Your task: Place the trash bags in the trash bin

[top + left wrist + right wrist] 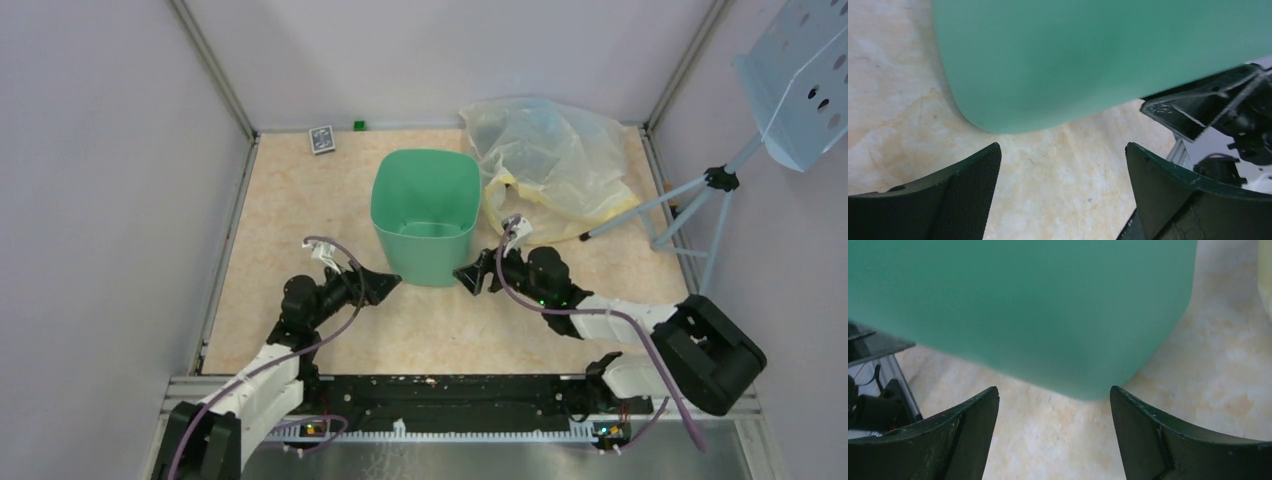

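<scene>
The mint-green trash bin point(425, 215) stands upright in the middle of the table, its inside showing only green. The black trash bag is not in view. My left gripper point(388, 282) is open and empty, low by the bin's near-left corner. My right gripper point(467, 276) is open and empty, low by the bin's near-right corner. The bin's wall fills the top of the left wrist view point(1088, 55), above that view's open left gripper point(1063, 152). It fills the top of the right wrist view point(1023, 305) too, above that view's open right gripper point(1054, 392).
A heap of clear and yellowish translucent plastic bags point(550, 160) lies right of the bin at the back. A tripod point(690, 205) with a perforated blue panel point(805, 80) stands at the right. A small card point(321, 139) and a green block point(359, 125) lie by the back wall.
</scene>
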